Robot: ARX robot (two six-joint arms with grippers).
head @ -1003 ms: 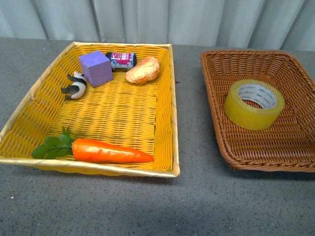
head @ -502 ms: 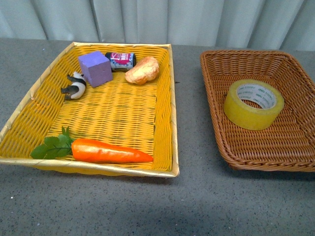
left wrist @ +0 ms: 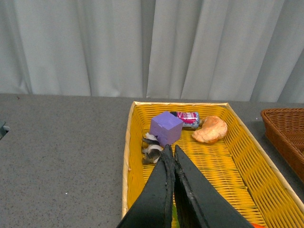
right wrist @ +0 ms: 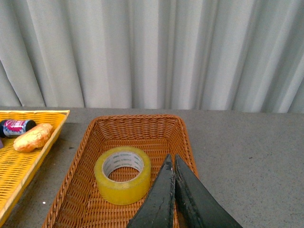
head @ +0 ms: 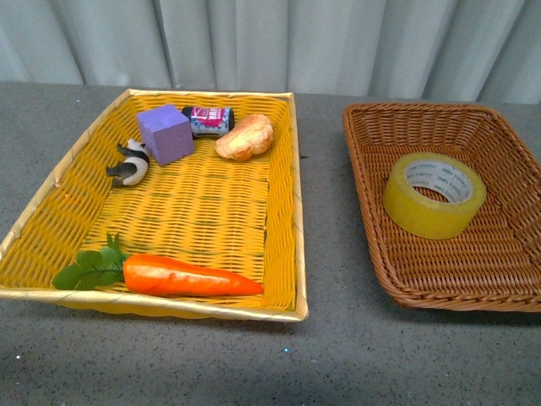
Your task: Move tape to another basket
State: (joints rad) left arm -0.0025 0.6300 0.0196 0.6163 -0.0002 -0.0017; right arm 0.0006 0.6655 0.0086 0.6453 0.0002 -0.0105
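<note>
The yellowish tape roll [head: 434, 194] lies flat in the dark brown wicker basket [head: 507, 283] on the right of the table. It also shows in the right wrist view [right wrist: 122, 175], inside the same basket [right wrist: 137, 124]. My right gripper [right wrist: 171, 159] is shut and empty, above the basket's near side beside the tape. My left gripper [left wrist: 171, 151] is shut and empty, above the bright yellow basket [left wrist: 237, 156]. Neither gripper shows in the front view.
The yellow basket [head: 194, 313] on the left holds a carrot [head: 190, 276], a purple cube [head: 165, 133], a bread piece [head: 245, 136], a small can [head: 210, 119] and a black-and-white figure [head: 129, 163]. A grey curtain hangs behind the grey table.
The whole front view has shifted down a little in the picture. The tape and the other objects keep their places in the baskets.
</note>
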